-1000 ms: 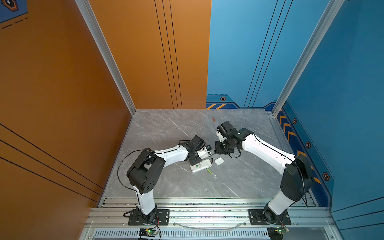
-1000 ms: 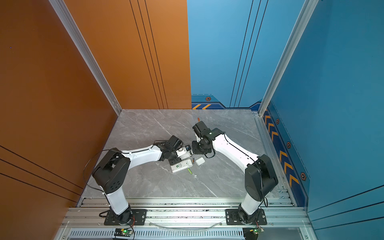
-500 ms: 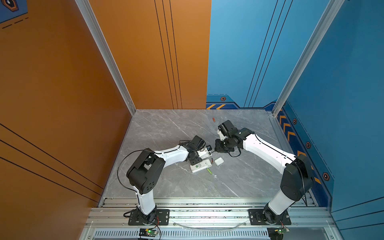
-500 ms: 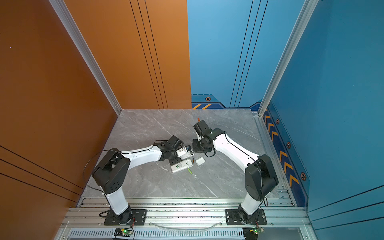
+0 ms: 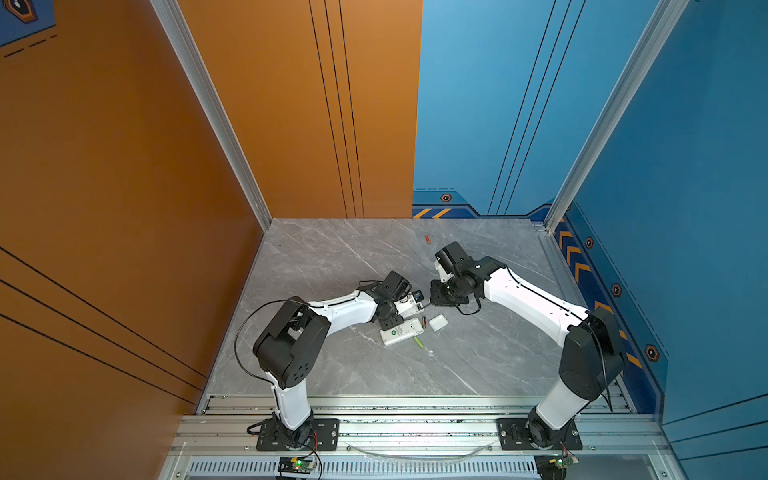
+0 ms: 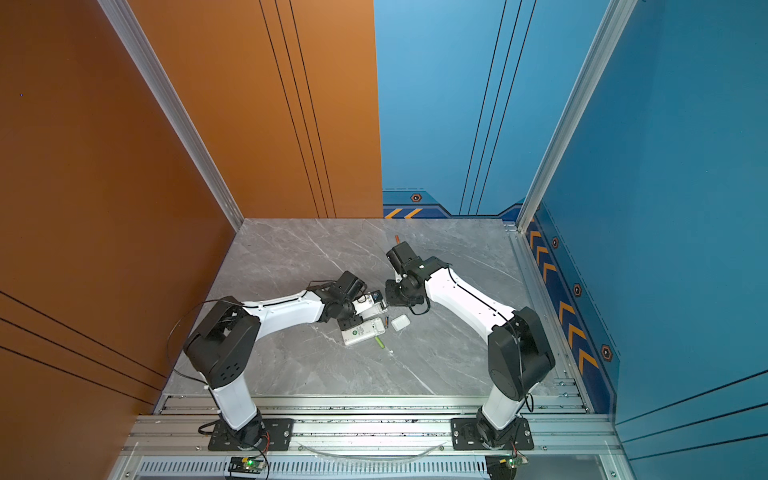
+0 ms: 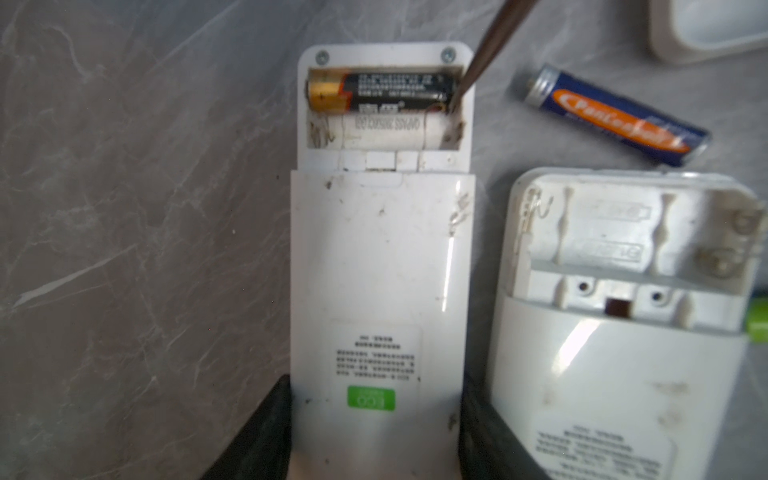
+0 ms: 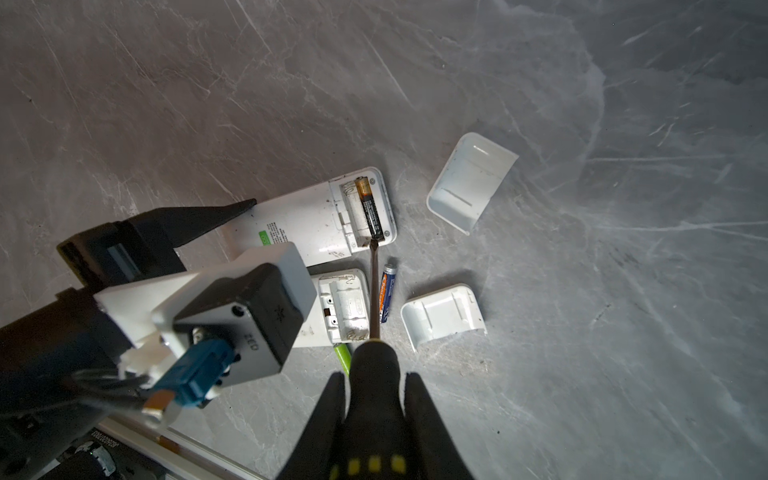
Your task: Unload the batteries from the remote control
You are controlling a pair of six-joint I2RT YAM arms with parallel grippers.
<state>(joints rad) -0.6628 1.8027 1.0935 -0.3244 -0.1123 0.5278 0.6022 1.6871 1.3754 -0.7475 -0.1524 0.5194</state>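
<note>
My left gripper (image 7: 376, 386) is shut on the sides of a white remote control (image 7: 378, 257) lying back-up, its compartment uncovered. One black-and-gold battery (image 7: 386, 92) sits in the outer slot; the slot beside it is bare. My right gripper (image 8: 374, 380) is shut on a black-and-yellow screwdriver (image 8: 375, 291), whose tip touches that battery's end at the compartment wall. Loose on the table lie a blue battery (image 8: 388, 295), a lime green battery (image 5: 418, 342) and, far back, an orange-red battery (image 5: 427, 239).
A second white remote (image 7: 615, 332) with a bare compartment lies right beside the held one. Two white lids (image 8: 469, 183) (image 8: 442, 313) rest on the grey marble table (image 5: 332, 257) past the remotes. Orange and blue walls close in the table on three sides.
</note>
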